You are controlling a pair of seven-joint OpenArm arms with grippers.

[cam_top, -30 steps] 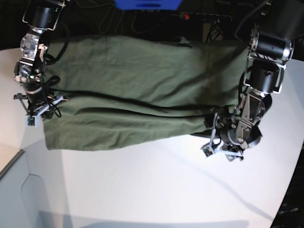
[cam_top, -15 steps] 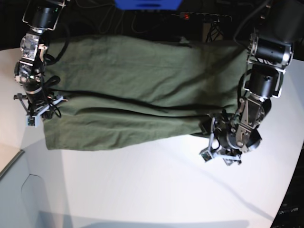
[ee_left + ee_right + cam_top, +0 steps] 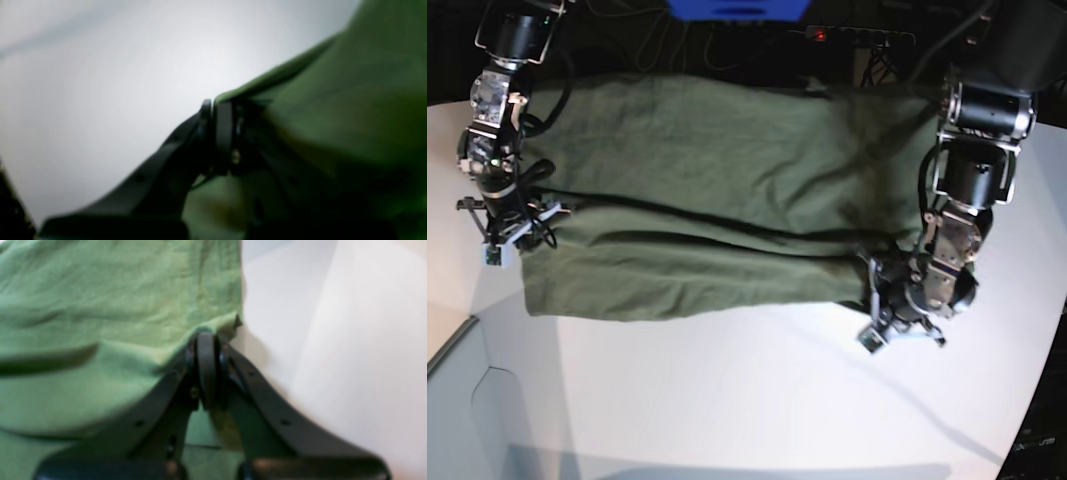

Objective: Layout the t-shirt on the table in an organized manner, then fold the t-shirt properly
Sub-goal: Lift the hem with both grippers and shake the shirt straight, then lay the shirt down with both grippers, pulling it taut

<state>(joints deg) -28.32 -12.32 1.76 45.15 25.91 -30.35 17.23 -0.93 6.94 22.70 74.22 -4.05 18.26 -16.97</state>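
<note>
With both the left gripper (image 3: 218, 110) and the right gripper (image 3: 206, 340) clenched on opposite edges of the plain olive-green cotton t-shirt (image 3: 717, 190) lying across the glossy white table (image 3: 757, 400), a lengthwise fold seems underway, calling next for the left gripper to let go and shift to the right while the right gripper stays almost in place.

White table (image 3: 757, 400), olive t-shirt (image 3: 707, 180) spread across

You see even overhead light across the glossy white counter (image 3: 757, 400), which shows soft glare and long grey shadows near its front edge. The back, beyond the counter's far edge, is dark. Your left wrist view is heavily blurred and dim, the t-shirt (image 3: 350, 110) a smear. Your right wrist view is brighter, softly unfocused up close.
</note>
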